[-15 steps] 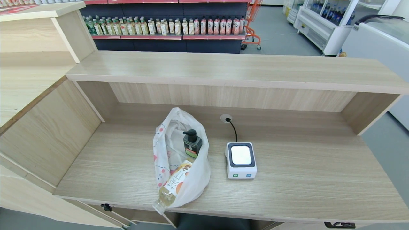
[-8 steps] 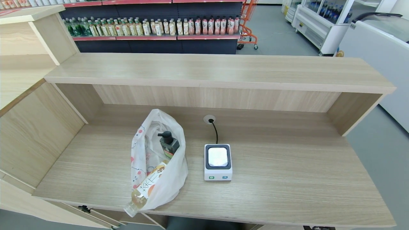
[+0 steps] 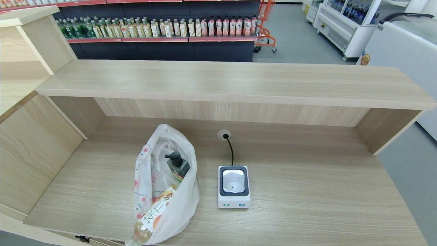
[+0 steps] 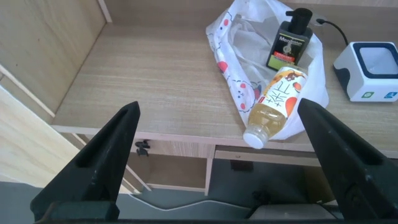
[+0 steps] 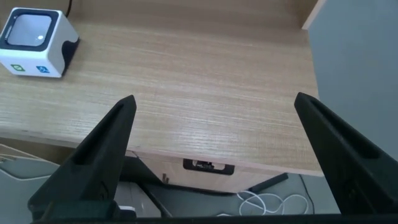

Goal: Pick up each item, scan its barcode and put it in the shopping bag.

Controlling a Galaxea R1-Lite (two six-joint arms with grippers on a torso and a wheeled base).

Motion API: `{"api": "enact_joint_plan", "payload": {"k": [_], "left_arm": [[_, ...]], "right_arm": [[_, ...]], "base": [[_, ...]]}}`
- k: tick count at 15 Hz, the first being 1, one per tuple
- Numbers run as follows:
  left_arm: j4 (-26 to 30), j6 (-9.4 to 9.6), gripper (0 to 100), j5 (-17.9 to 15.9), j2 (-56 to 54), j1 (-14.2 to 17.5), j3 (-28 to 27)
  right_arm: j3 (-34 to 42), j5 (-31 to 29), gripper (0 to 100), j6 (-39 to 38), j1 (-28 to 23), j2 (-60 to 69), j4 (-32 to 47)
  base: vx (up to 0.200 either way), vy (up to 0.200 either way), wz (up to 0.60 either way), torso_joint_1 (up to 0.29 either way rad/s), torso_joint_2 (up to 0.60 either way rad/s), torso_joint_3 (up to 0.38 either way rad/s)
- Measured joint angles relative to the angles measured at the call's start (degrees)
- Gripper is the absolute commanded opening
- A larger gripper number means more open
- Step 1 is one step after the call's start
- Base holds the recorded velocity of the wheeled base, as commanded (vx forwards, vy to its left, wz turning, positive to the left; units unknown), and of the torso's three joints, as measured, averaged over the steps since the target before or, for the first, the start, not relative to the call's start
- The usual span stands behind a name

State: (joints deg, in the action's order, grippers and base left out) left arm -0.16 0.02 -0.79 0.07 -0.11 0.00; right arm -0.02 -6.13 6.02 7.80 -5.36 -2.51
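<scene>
Shopping bag [image 3: 187,198] stood on bench [image 3: 307,191] just left of scanner [image 3: 234,187], holding pump bottle [image 3: 179,167] upright and drink bottle [image 3: 155,213] lengthwise, cap toward the front edge. Left tool [image 4: 219,115], nearer, and right tool [image 5: 214,102] both gaped empty. Against the earlier frame, only the camera had shifted.

There is one bag [image 3: 187,201], one pump bottle [image 3: 179,168], one drink bottle [image 3: 153,216], one scanner [image 3: 234,202], one cable [image 3: 230,148] and one tabletop [image 3: 307,191].
</scene>
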Motion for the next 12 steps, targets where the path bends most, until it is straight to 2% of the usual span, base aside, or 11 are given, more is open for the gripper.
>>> {"api": "enact_joint_plan", "payload": {"k": [5, 11, 12], "left_arm": [[0.0, -0.02, 100, 0.0, 0.0, -0.1, 0.0], [0.0, -0.02, 100, 0.0, 0.0, 0.0, 0.0], [0.0, -0.02, 100, 0.0, 0.0, -0.1, 0.0]], "right_arm": [[0.0, -0.2, 100, -0.7, 0.0, 0.0, 0.1], [0.0, 0.0, 100, -7.7, 0.0, -0.1, 0.4], [0.0, 0.0, 0, -7.9, 0.0, -0.1, 0.4]], "base": [[0.0, 0.0, 0.0, 0.0, 0.0, 0.0], [0.0, 0.0, 0.0, 0.0, 0.0, 0.0], [0.0, 0.0, 0.0, 0.0, 0.0, 0.0]]}}
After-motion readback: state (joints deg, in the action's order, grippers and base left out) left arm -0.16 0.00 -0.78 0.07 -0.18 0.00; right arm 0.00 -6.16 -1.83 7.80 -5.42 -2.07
